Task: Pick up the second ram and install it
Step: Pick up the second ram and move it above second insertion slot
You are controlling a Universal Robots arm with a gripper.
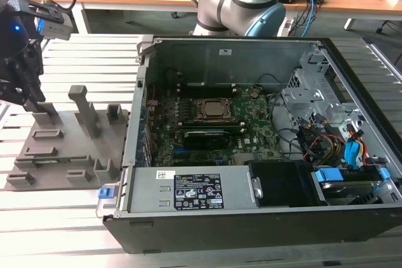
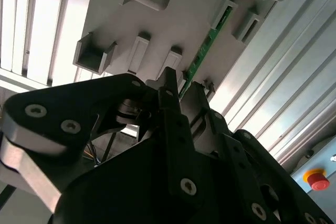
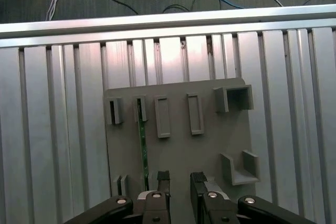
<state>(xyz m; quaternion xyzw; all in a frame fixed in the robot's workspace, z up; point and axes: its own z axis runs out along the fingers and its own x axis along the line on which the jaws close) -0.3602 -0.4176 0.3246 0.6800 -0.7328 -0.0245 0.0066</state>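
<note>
Black gripper (image 3: 180, 181) hovering over the grey slotted holder plate (image 3: 181, 150) on the ribbed aluminium worktop (image 3: 52, 129), jaws parted, empty. Thin green second ram stick (image 3: 142, 145) sits edge-up in the plate, just beside them.

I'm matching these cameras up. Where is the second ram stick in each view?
Exterior view: too small to tell on the grey holder.
First wrist view: the second ram stands on edge in the grey holder.
Second wrist view: the second ram slants across the grey holder.
Shared landmark: the grey holder.
</note>
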